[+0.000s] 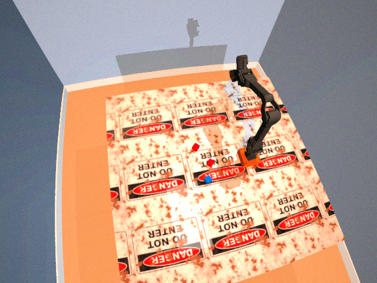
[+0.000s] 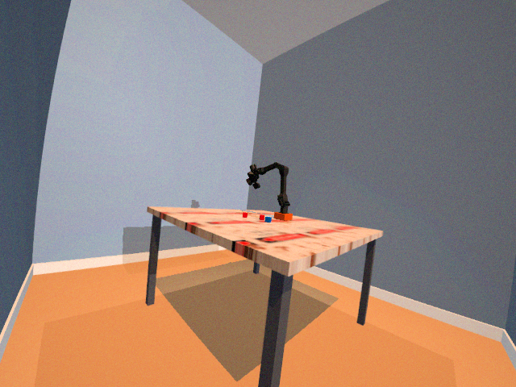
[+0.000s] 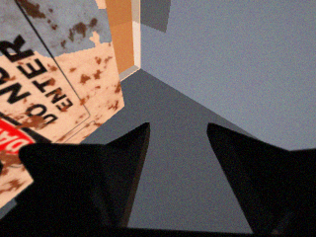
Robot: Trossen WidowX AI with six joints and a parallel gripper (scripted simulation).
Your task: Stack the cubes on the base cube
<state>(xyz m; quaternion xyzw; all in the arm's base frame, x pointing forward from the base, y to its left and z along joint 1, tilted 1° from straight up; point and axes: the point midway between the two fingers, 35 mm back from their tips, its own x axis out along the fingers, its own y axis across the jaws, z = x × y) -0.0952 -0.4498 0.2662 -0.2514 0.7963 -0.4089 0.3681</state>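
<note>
A red cube (image 1: 195, 147) (image 2: 244, 214) stands on the table apart from the others. A second red cube (image 1: 210, 162) (image 2: 261, 217) stands nearer the arm's base. A blue cube (image 1: 208, 179) (image 2: 268, 218) stands close to the second red one, with table between them in the top view. All three rest on the table, none stacked; nothing visible marks which is fixed. My gripper (image 2: 252, 183) (image 3: 178, 126) is partly open and empty, high above the table and well away from the cubes. The wrist view shows no cube.
The arm's orange base block (image 1: 249, 158) (image 2: 283, 216) stands to the right of the cubes in the top view. The patterned table (image 1: 158, 204) (image 2: 329, 245) carries printed danger signs. Its edge and the room's walls show in the wrist view.
</note>
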